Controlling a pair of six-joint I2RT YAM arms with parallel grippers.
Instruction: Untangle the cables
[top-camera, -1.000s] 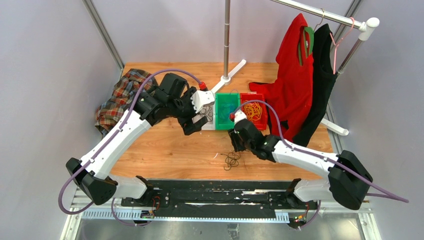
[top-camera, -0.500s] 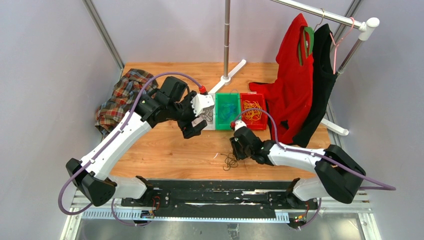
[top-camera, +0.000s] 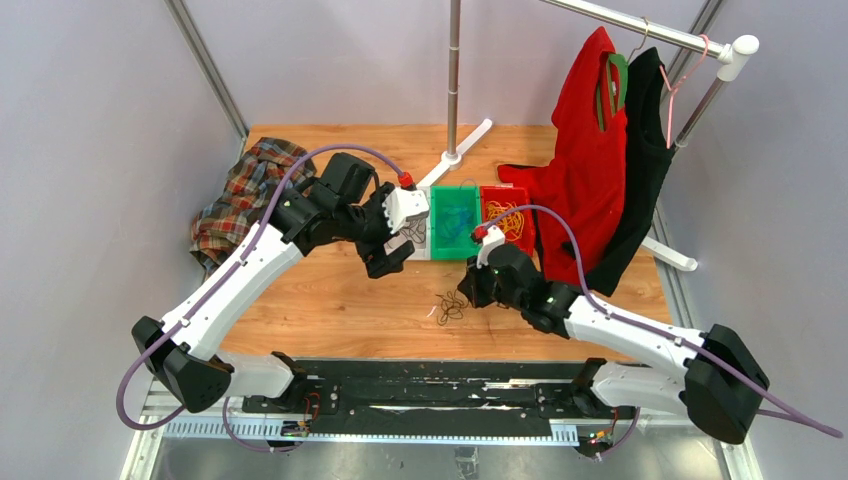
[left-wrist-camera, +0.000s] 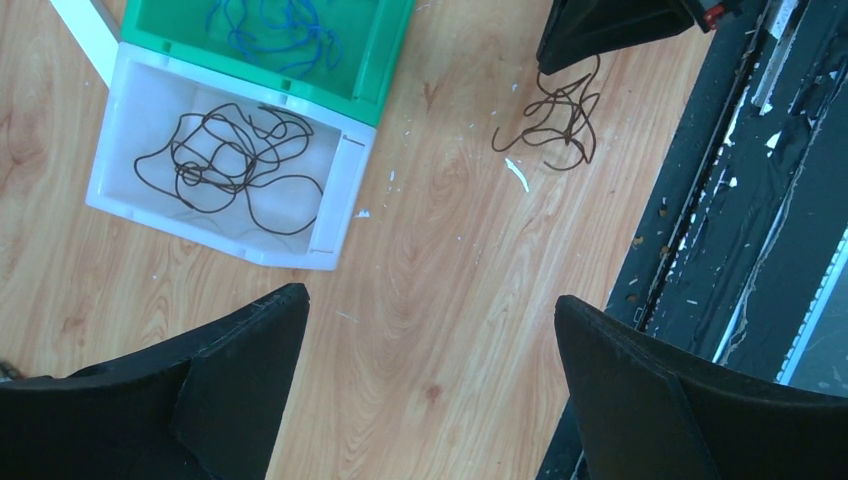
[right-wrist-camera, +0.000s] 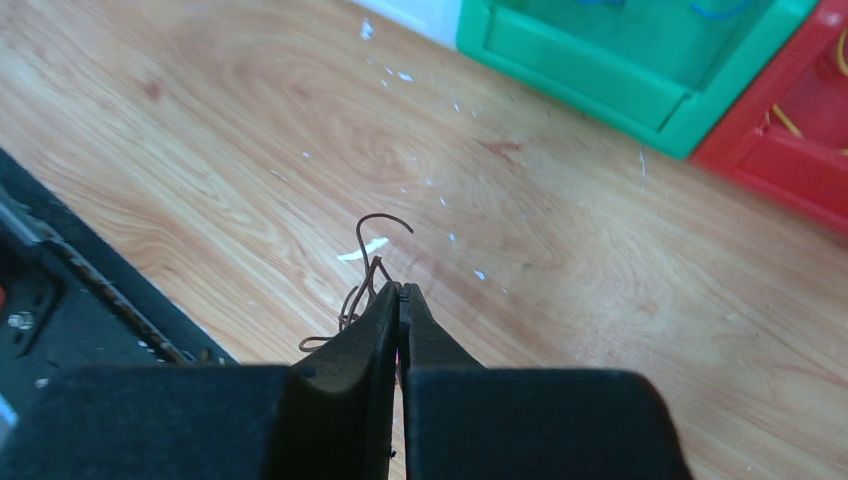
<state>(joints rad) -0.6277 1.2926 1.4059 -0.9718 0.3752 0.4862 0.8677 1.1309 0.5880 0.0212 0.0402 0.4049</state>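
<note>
Black right tool (right-wrist-camera: 399, 290), tips clamped on dark curly cable (left-wrist-camera: 560, 120), whose loose clump, without clear long axis, trails from the pinch leftward and toward the near edge of wooden worktop (left-wrist-camera: 430, 200); white bin (left-wrist-camera: 115, 195), holding second dark cable (left-wrist-camera: 225, 165), lies further left and away, beneath left tool (left-wrist-camera: 428, 298), fingers apart, empty.

2 white arms (top-camera: 232, 285), purple hoses (top-camera: 352, 148), black pincers (left-wrist-camera: 430, 297).
</note>
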